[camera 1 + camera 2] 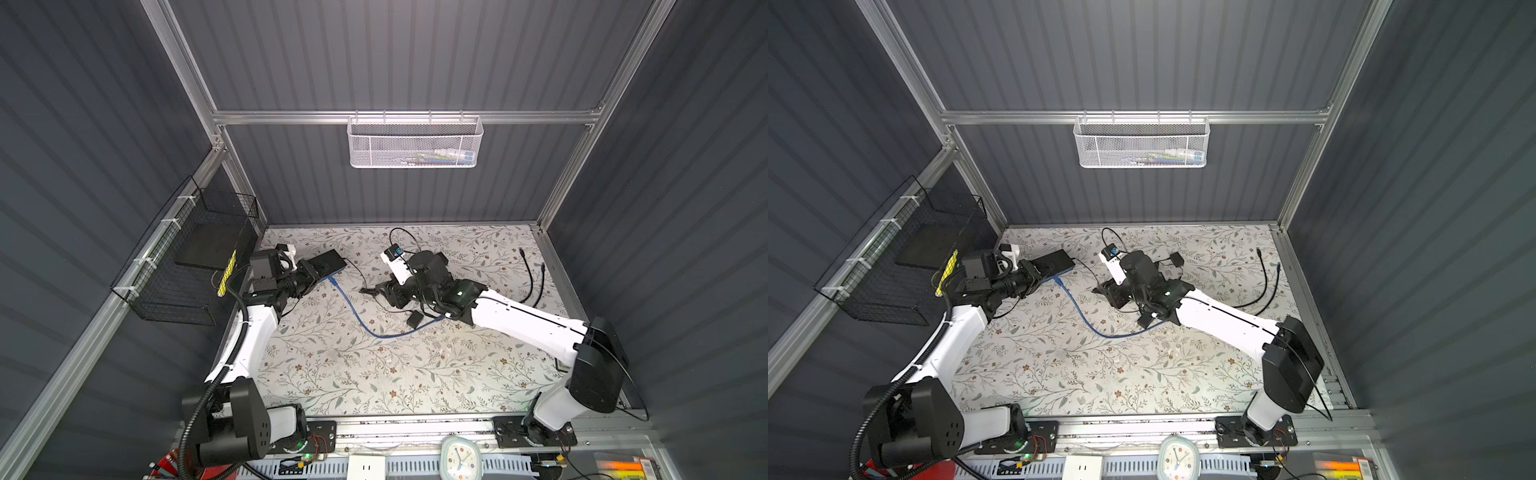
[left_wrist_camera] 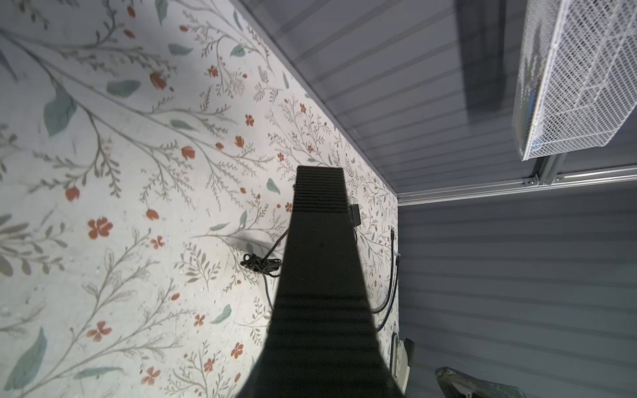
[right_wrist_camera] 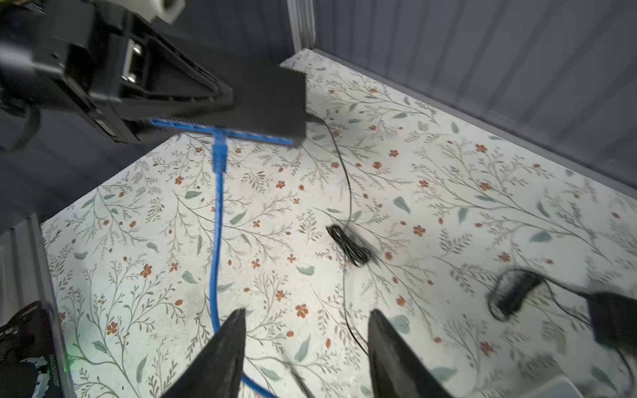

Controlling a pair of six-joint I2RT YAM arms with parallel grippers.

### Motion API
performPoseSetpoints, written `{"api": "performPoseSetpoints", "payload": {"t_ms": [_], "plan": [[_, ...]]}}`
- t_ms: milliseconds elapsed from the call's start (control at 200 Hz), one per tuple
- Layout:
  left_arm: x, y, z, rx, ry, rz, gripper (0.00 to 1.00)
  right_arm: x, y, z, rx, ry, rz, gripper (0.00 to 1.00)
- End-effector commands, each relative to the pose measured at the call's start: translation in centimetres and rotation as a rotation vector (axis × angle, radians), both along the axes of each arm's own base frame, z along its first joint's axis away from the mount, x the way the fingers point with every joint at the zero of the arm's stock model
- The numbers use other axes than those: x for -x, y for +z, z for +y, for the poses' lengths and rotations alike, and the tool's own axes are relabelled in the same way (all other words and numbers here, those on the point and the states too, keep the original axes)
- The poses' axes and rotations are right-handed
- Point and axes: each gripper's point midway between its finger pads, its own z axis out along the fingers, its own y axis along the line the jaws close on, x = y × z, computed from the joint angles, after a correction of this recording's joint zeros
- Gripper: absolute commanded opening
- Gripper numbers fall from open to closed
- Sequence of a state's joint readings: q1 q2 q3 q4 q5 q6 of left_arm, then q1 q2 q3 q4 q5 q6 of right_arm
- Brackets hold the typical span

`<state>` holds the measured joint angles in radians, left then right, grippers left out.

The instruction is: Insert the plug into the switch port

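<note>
Switch (image 3: pixel 269 100): flat black box, clamped in left gripper (image 3: pixel 224 103).
Plug (image 3: pixel 219 155): ribbed blue, seated; hidden from left wrist view.
Right gripper (image 3: pixel 307 312): spread, empty.

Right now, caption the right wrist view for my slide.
Blue plug sits in the switch gripped by the left gripper; right gripper open and empty.

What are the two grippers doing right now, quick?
Left gripper: shut on the black rectangular plastic switch box.
Right gripper: jaws open, holding nothing.
</note>
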<state>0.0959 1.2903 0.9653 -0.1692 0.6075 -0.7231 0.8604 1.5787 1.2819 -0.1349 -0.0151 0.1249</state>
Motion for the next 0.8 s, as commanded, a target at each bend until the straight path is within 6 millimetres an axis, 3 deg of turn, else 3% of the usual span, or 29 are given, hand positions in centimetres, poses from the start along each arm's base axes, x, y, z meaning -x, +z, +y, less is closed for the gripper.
{"api": "performPoseSetpoints", "payload": {"t_ms": [0,125,285,515,795], "plan": [[-0.4,0.6,1.5,-0.045,-0.012,-0.011,0.00,0.5,-1.5,-2.8,0.055,-0.065,0.083,0.59],[-0.6,-0.1,3.3,-0.056,0.008,0.006,0.00,1.2,-3.6,-5.3,0.078,-0.146,0.178,0.60],[-1.0,-2.9,3.4,-0.048,-0.007,0.058,0.00,2.5,-7.2,-7.4,0.100,-0.232,0.373,0.59],[-0.6,-5.1,3.8,-0.087,-0.003,0.106,0.00,4.1,-12.4,-7.8,0.126,-0.305,0.558,0.58],[0.2,-9.6,6.3,-0.214,0.084,0.233,0.00,5.8,-17.3,-7.5,0.182,-0.353,0.702,0.57]]}}
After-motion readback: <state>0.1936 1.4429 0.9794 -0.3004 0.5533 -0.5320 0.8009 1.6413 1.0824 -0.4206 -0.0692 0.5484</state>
